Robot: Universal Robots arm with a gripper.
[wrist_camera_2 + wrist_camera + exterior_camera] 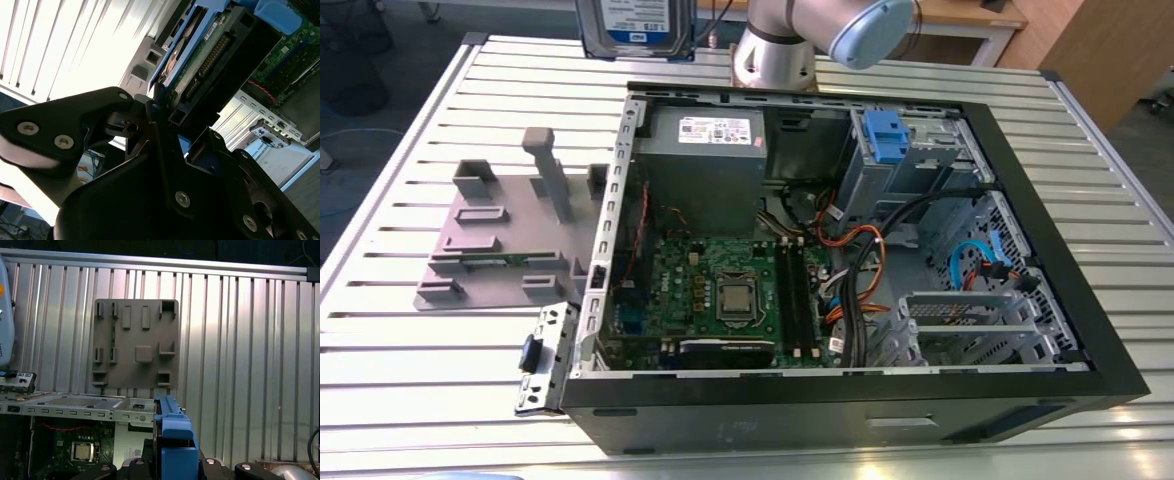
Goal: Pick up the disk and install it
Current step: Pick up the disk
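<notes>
The disk point(636, 28) is hanging above the table point(414, 400) edge beside the arm's base point(774, 62), the gripper point(170, 117) pinching its blue bracket point(175, 437); the open computer case point(854, 420) and grey fixture plate point(487, 235) are lying below.

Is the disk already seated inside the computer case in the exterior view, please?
No, the disk hangs in the air outside the computer case, beyond the case's wall at the top of the exterior view.
</notes>
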